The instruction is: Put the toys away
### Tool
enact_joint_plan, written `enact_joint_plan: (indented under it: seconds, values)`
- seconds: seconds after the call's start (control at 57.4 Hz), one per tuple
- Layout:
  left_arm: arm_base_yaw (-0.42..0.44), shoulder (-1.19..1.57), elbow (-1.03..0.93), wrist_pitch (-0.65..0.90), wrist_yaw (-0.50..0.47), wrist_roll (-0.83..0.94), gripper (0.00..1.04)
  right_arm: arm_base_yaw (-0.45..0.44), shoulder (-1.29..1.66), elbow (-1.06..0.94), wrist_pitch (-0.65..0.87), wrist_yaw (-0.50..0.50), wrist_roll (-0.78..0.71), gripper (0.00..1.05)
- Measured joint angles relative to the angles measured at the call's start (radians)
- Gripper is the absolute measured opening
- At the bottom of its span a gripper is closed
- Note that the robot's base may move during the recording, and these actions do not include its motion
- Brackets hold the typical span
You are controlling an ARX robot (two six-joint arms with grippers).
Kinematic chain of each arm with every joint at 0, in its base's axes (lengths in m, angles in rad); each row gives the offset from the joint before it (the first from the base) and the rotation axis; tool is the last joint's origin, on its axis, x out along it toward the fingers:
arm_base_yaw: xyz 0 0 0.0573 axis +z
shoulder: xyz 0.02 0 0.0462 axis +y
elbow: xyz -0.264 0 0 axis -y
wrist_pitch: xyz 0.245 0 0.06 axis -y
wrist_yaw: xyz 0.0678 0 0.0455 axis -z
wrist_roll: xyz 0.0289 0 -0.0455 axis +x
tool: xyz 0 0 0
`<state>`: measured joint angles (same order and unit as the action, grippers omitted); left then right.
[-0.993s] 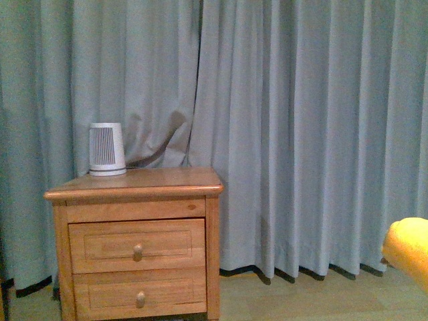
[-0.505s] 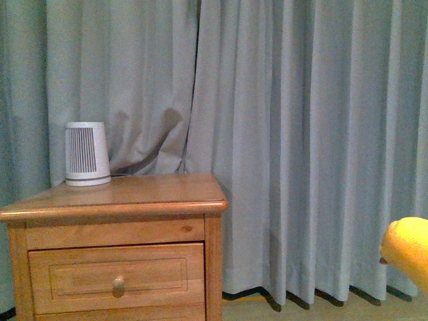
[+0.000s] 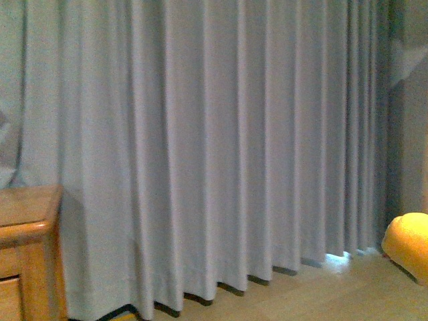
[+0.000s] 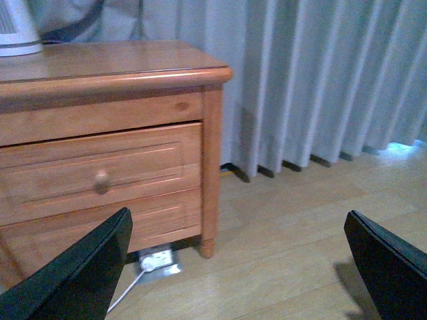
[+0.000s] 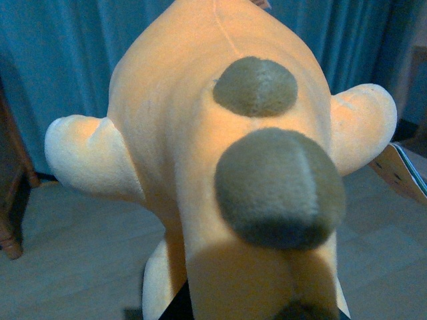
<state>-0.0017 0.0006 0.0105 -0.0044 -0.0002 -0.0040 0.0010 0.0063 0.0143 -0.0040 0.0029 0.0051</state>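
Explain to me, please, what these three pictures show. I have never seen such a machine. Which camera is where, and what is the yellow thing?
This is a robot with two arms. One camera sits on its body and looks forward: it sees a grey curtain, a corner of a wooden nightstand, and at the right edge a bit of a yellow plush toy. The second camera is on the left wrist. The dark shapes at the bottom are the fingers of the left end effector, open and empty, near the nightstand's drawers. The third camera is on the right wrist. It is filled by the plush toy, which the right arm seems to hold; its end effector is hidden.
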Motion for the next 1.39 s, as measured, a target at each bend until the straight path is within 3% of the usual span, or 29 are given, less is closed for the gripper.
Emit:
enact_joint_plan:
  seconds: [1.393]
  values:
    - [-0.001,0.0,0.0,0.0,0.0,0.0,0.98,-0.002,0.0,0.0,0.0,-0.007,0.0,0.07]
